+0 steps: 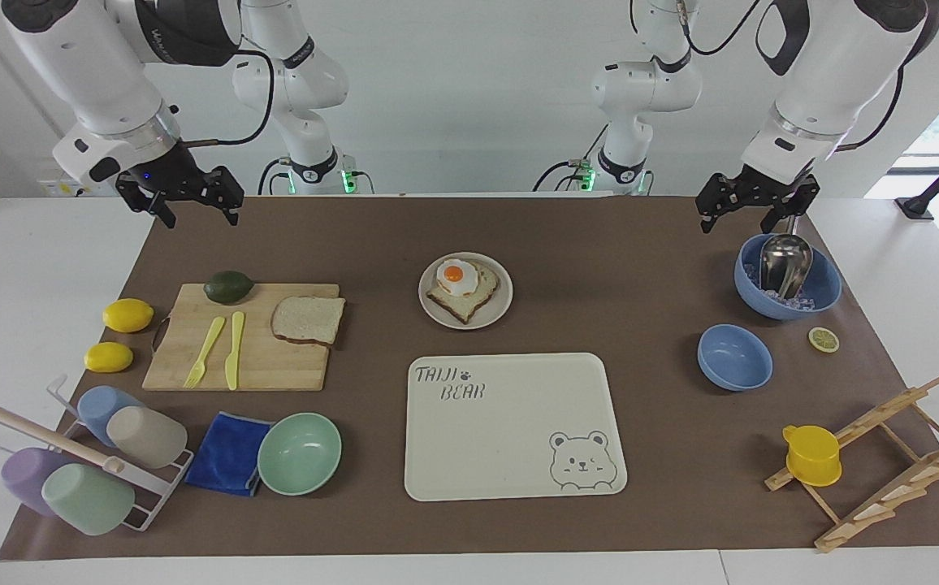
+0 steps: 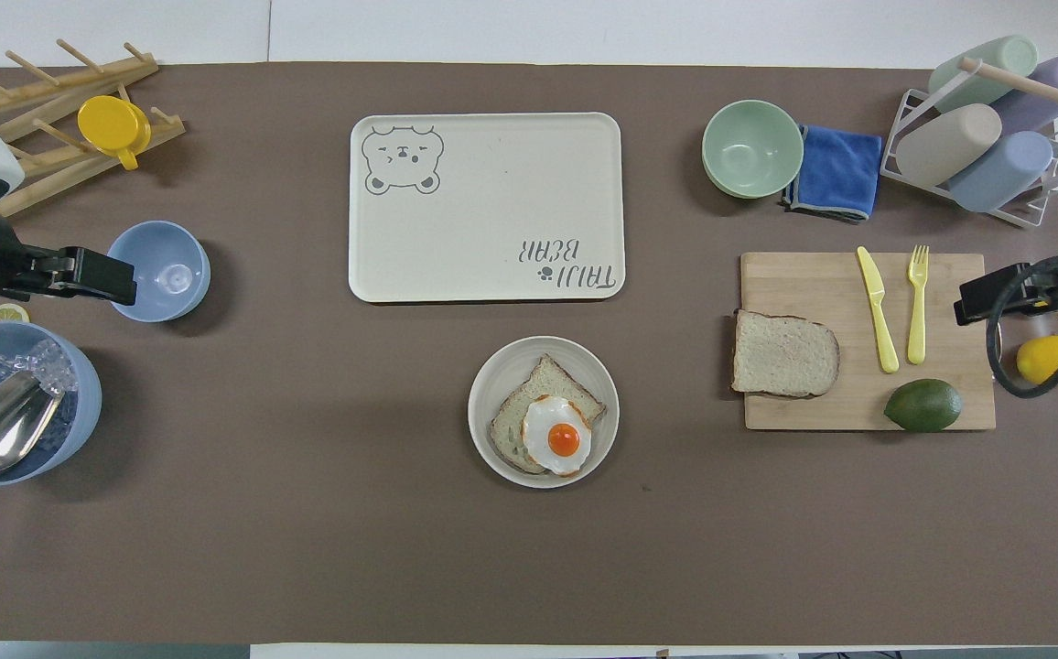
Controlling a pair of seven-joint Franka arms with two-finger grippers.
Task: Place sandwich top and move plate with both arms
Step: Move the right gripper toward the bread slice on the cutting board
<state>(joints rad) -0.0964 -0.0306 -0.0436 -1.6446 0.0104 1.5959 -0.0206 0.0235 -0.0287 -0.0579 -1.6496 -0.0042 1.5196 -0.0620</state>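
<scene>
Bread is the first job: the sandwich top (image 1: 308,319) lies flat on the cutting board (image 1: 244,336) toward my right arm's end of the worktop, beside the yellow knife (image 1: 234,349) and apart from the plate (image 1: 465,290), which sits mid-worktop just nearer to me than the tray (image 1: 513,424) and carries the egg toast (image 1: 463,288). In the overhead view the slice is at about 2 o'clock from the plate. My right gripper (image 1: 185,201) hangs spread and empty over the bare mat near the board; my left gripper (image 1: 754,208) waits, spread too, high up near the small blue bowl. To do this well I judge the right arm should come down on the slice's overhanging edge, pinch lightly so it does not fold, and lay it squarely over the egg. Overhead, both grippers are cut off at the frame's sides, so fingertip detail there is hard to read.
</scene>
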